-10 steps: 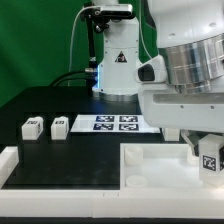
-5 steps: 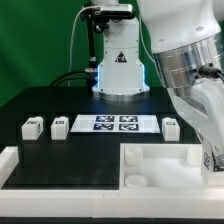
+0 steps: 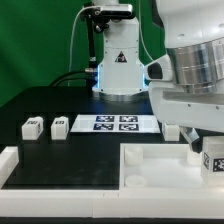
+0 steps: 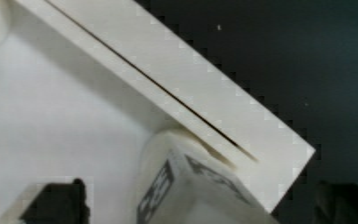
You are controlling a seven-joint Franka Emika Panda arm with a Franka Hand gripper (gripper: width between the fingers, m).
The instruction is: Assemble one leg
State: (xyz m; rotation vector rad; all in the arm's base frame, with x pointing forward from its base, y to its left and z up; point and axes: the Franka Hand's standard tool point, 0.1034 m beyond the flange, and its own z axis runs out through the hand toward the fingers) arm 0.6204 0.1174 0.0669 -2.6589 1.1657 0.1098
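My gripper [image 3: 209, 160] is at the exterior view's right, over the right end of the large white tray-like piece [image 3: 150, 158]. It is open around a leg [image 3: 213, 162], a white stubby block whose tag faces the camera. In the wrist view the leg [image 4: 190, 182] sits between the dark fingers [image 4: 51, 203], right beside the tray's raised wall [image 4: 176, 75]. Two more legs [image 3: 31, 127] [image 3: 59, 126] stand on the black table at the left. Another leg [image 3: 170, 128] shows partly behind my arm.
The marker board [image 3: 118, 123] lies at the middle back, in front of the arm's base [image 3: 118, 70]. A white L-shaped wall [image 3: 10, 160] lies at the front left. The tray-like piece fills the front right.
Half a second ago my hand was turned edge-on to the exterior view; now it has twisted back broadside. The leg is now released at the tray's right end. The other legs have not moved.
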